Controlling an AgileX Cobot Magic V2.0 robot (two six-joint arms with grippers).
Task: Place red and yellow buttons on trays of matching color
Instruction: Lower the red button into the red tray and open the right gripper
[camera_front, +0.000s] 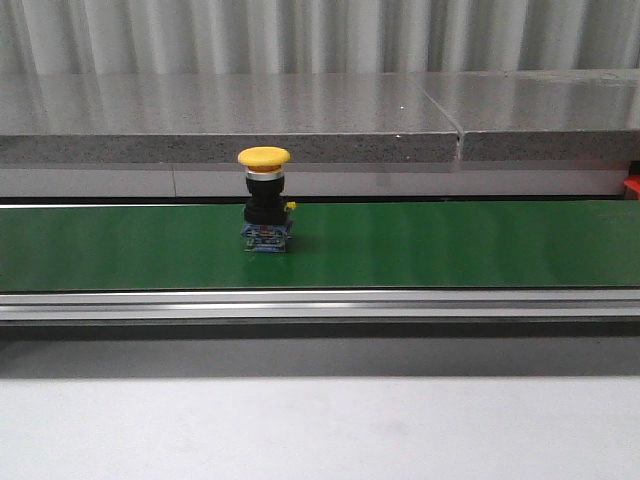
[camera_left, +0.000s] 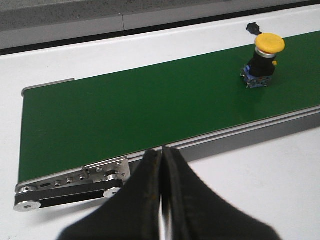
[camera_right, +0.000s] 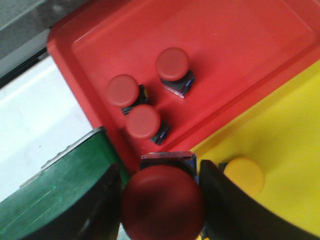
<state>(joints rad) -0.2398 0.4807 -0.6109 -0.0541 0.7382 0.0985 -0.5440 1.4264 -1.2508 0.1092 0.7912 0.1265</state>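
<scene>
A yellow mushroom-head button (camera_front: 264, 200) stands upright on the green conveyor belt (camera_front: 420, 245), left of centre; the left wrist view shows this yellow button (camera_left: 263, 59) far from my left gripper (camera_left: 162, 152), which is shut and empty over the white table near the belt's end. My right gripper (camera_right: 159, 200) is shut on a red button (camera_right: 162, 202), held over the seam between the red tray (camera_right: 240, 45) and the yellow tray (camera_right: 285, 160). Three red buttons (camera_right: 143, 121) sit in the red tray. One yellow button (camera_right: 244, 175) sits in the yellow tray.
A grey stone ledge (camera_front: 300, 115) runs behind the belt. The belt's aluminium rail (camera_front: 320, 303) and end roller bracket (camera_left: 75, 185) lie in front of it. A small black object (camera_left: 251, 27) lies on the white table beyond the belt. A sliver of red (camera_front: 632, 187) shows at the right edge.
</scene>
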